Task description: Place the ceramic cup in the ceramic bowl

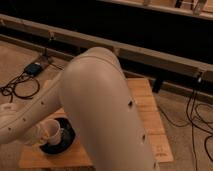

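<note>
The black ceramic bowl (64, 142) sits on the near left part of the wooden tabletop (147, 107). The pale ceramic cup (54, 131) stands upright within the bowl's outline, on its left side; I cannot tell whether it rests on the bowl or hangs just above it. My gripper (42, 135) is at the end of the white arm (95, 105), right against the left side of the cup, and mostly hidden by the forearm. The arm covers the middle of the view and part of the bowl.
Black cables (19, 89) and a small blue device (34, 68) lie on the floor at the left. More cables (201, 117) run on the floor at the right. A long dark rail (150, 52) crosses behind the table.
</note>
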`<state>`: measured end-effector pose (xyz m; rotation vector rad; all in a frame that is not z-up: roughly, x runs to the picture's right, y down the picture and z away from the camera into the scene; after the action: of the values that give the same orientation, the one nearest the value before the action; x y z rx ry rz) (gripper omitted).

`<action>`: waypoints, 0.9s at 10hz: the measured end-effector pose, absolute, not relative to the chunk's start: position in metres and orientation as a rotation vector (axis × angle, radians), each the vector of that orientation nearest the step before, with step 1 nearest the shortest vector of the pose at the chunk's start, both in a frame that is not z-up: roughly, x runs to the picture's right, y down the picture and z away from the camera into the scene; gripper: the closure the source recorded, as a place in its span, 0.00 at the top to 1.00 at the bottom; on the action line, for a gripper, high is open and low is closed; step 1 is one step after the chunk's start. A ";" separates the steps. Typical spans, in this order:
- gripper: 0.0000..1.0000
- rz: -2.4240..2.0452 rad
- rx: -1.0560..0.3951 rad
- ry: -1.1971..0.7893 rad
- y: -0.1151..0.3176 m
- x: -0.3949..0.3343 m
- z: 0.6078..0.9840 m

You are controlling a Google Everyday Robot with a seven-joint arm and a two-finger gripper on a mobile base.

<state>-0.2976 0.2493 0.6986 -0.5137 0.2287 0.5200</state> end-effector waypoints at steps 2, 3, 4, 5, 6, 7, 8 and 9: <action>0.23 0.537 -0.486 0.254 0.248 -0.296 0.713; 0.33 0.550 -0.472 0.261 0.246 -0.297 0.717; 0.43 0.564 -0.461 0.267 0.244 -0.297 0.720; 0.53 0.576 -0.451 0.269 0.243 -0.298 0.722; 0.63 0.588 -0.446 0.271 0.241 -0.299 0.723; 0.67 0.589 -0.445 0.270 0.241 -0.299 0.723; 0.67 0.589 -0.445 0.270 0.241 -0.299 0.723; 0.67 0.589 -0.445 0.271 0.241 -0.299 0.724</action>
<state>-0.2986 0.2411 0.7236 -0.4448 0.2707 0.5886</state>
